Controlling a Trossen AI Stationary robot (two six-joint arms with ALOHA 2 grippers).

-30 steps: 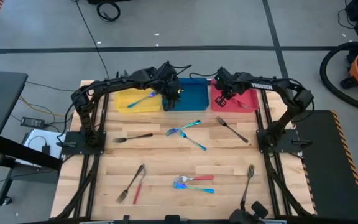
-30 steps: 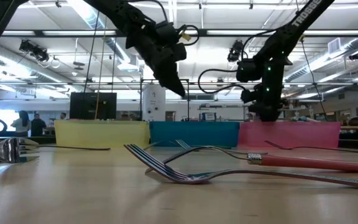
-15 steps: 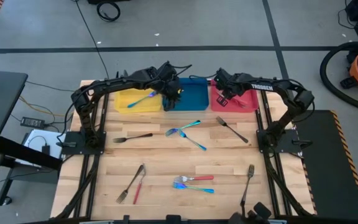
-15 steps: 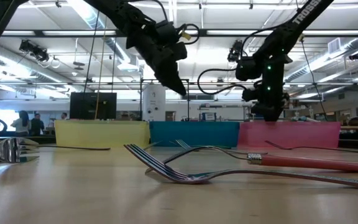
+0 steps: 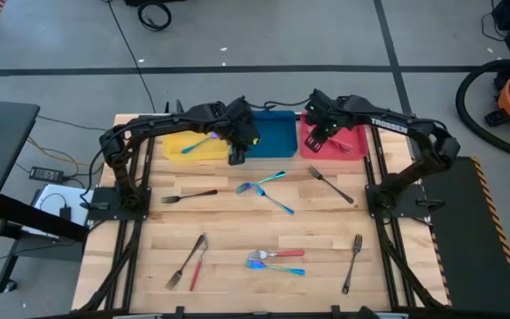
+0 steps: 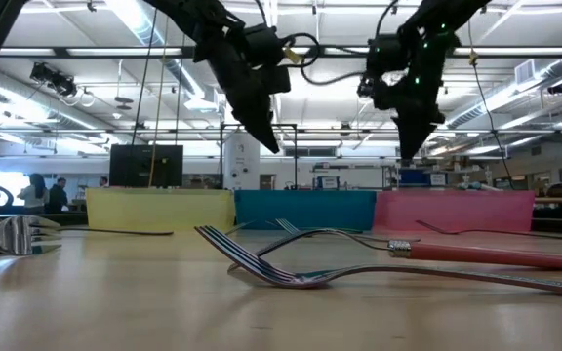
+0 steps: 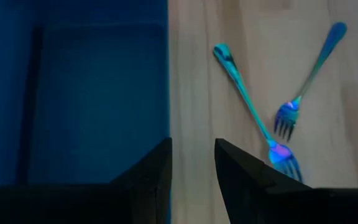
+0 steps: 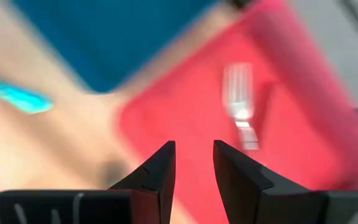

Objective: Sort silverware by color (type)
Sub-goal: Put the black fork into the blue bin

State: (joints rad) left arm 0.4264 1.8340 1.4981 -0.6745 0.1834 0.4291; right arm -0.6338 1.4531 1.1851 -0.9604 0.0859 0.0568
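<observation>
Lower the left gripper (image 7: pixel 192 144), empty with fingers slightly parted over the table (image 7: pixel 191 62) beside the blue tray (image 7: pixel 98 93), onto the nearer teal fork (image 7: pixel 248 102) mid-handle, clear of the second teal fork (image 7: pixel 309 74), keeping the right gripper (image 8: pixel 194 146), parted and empty, above the red tray (image 8: pixel 303 143).

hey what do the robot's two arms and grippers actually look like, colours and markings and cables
Both arms are dark, jointed tubes on black frames. The right arm carries white TROSSEN lettering. Black cables loop near the left gripper and right gripper. Each gripper ends in two dark, tapered fingers.
</observation>
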